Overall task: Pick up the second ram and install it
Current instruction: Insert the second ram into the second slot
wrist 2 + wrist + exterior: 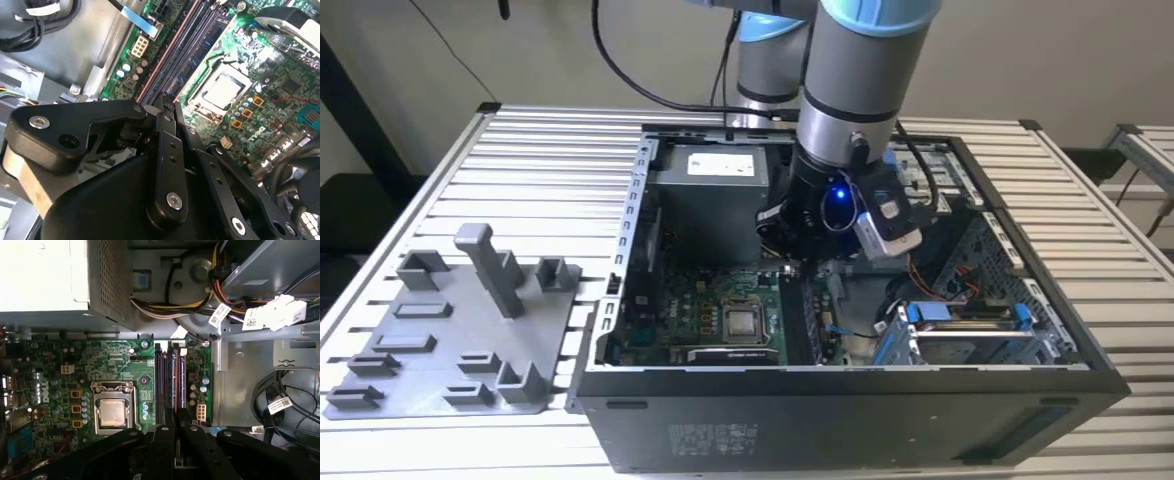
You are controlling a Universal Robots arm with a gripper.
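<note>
Gripper [790,262] reaches down into the open computer case [654,180] in the exterior view, above the motherboard [670,300], near the CPU [744,322]. A grey tray [447,345] lies on the table at the exterior view's left. In the second wrist view, the fingers [170,117] stand close together at the memory slots [187,42]. In the first wrist view, they seem to pinch the second ram [174,385], a thin dark strip standing in the slots.
</note>
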